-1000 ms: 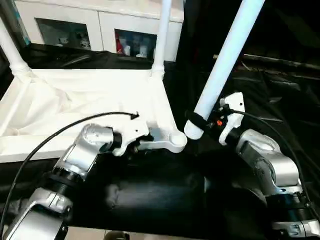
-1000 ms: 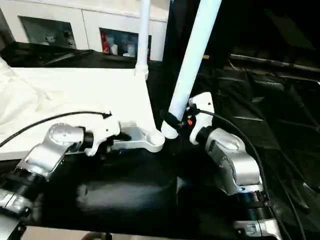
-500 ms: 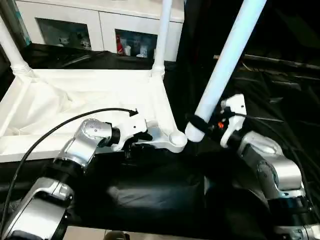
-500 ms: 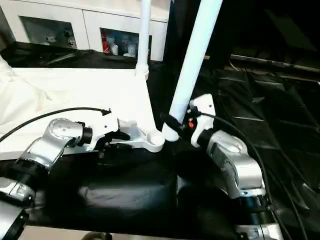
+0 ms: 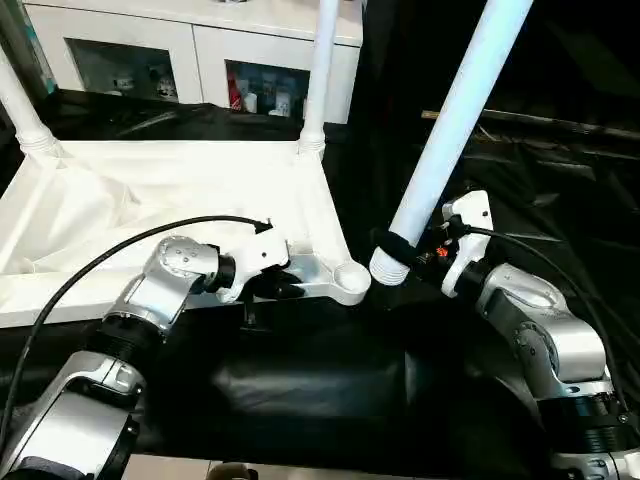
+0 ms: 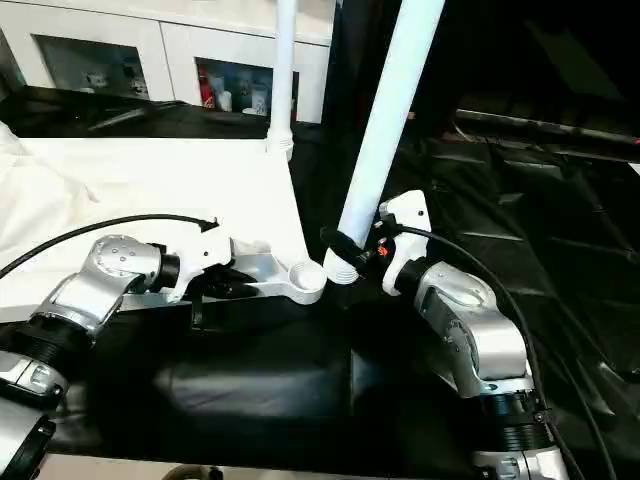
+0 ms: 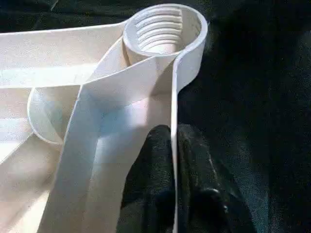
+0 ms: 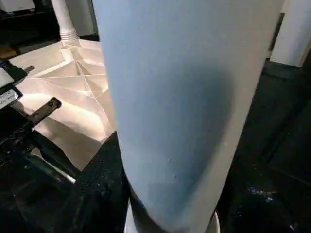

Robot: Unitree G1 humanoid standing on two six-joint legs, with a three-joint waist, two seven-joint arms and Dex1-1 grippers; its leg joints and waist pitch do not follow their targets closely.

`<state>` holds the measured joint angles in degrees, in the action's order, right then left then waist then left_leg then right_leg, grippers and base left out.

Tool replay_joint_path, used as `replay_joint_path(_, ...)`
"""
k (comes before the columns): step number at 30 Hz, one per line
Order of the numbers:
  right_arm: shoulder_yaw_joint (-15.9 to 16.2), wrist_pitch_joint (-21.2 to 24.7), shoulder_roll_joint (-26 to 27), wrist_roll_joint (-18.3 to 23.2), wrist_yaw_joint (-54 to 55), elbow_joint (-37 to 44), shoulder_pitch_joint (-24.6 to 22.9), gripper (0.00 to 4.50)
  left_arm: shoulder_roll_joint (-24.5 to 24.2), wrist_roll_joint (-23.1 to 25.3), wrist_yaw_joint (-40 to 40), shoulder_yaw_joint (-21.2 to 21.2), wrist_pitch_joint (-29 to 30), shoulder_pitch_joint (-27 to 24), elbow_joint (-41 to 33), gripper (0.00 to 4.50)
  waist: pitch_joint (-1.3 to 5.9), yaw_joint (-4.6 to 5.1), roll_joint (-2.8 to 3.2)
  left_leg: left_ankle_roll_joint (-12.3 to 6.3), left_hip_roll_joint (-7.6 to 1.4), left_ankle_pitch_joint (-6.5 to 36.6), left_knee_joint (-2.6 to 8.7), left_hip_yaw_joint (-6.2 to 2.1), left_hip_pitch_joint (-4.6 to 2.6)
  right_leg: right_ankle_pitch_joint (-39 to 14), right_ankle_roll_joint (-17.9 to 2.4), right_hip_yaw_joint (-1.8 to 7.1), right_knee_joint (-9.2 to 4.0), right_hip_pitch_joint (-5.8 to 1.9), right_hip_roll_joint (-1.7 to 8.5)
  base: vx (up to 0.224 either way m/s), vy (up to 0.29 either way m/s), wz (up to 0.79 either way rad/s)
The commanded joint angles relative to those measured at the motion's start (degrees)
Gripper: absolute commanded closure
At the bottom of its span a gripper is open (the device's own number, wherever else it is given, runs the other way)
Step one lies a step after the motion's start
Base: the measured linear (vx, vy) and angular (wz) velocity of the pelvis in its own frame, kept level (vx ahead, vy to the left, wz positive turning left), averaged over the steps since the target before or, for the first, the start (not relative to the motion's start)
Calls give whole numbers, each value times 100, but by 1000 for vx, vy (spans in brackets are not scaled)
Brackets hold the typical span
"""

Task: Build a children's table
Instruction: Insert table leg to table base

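while bracing upturned tabletop (image 5: 170, 190), left gripper (image 7: 172, 145) pinches rim wall beside threaded corner socket (image 7: 165, 30); right gripper (image 5: 392, 252) clasps leg (image 5: 450, 130), poised for screwing.

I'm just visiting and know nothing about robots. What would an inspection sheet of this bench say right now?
Surface: black-covered work table, wrinkled.
Job's things: white tabletop lying underside up; two legs stand in far corners; near corner socket empty, threaded.
Clutter: nothing seen.
Hands: left hand pinches the tabletop's edge wall near the socket; right hand holds a third leg, tilted, its lower end beside the socket.
Cables: black cable over left arm; another at right wrist.
Surroundings: white glass-door cabinet behind.
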<state>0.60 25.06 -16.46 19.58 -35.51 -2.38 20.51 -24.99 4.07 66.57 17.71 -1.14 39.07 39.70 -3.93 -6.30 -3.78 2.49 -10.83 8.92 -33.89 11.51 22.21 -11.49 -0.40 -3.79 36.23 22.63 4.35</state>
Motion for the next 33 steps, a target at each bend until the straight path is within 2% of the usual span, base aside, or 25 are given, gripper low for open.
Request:
replay_joint_path(1,8,68,-80,5,-40,100,83,259,-98,83,61,47,44,-58,183,448,439,-24,15,154,-286,1140,392,-151,-170,-875,-1059,296,-417,-231,496,0,0,0)
replay_joint_path(8,16,63,-94,2,-67,55,103,259,-73,86,-20,25,14,-107,112,450,437,0,7,144,-286,1152,390,-149,-174,-924,-1059,298,-420,-225,490,0,0,0)
replay_joint_path(9,17,62,-95,0,-69,51,106,259,-54,69,-18,14,29,-93,129,421,435,-2,14,141,-286,1167,390,-147,-182,-939,-1067,298,-427,-218,493,0,0,0)
replay_joint_path(11,16,61,-97,0,-72,47,110,259,-35,35,-1,-11,87,-74,156,391,433,0,11,149,-287,1186,392,-146,-184,-961,-1069,297,-427,-216,490,0,0,0)
replay_joint_path(13,15,65,-94,4,-72,49,117,259,-42,50,-38,-28,38,-25,225,385,431,0,12,155,-283,1216,390,-146,-182,-1015,-1057,300,-439,-216,494,0,0,0)
replay_joint_path(16,14,68,-93,5,-76,45,125,259,-88,105,-62,-11,18,21,277,347,423,-5,12,186,-288,1313,398,-153,-192,-1200,-1009,299,-457,-206,499,0,0,0)
replay_joint_path(18,12,75,-89,6,-75,47,128,259,-119,97,-26,-18,10,35,303,344,419,-5,14,203,-284,1361,401,-156,-191,-1322,-972,300,-473,-203,500,0,0,0)
replay_joint_path(27,23,101,-76,12,-79,78,113,259,-212,57,116,-53,26,23,353,344,415,-8,14,255,-293,1471,413,-168,-196,-1553,-912,299,-493,-180,508,0,0,0)
replay_joint_path(28,22,101,-73,14,-80,72,119,259,-220,58,116,-54,24,20,368,373,418,-4,11,252,-291,1446,414,-169,-188,-1503,-914,299,-485,-186,506,0,0,0)
replay_joint_path(32,27,100,-68,16,-94,61,132,259,-217,56,69,-68,-34,20,448,386,421,-12,14,221,-288,1390,407,-161,-190,-1355,-958,297,-473,-187,504,0,0,0)
replay_joint_path(33,31,102,-65,16,-101,53,141,259,-186,42,63,-77,-63,21,487,412,416,-10,16,227,-287,1432,408,-159,-196,-1414,-951,298,-483,-178,501,0,0,0)
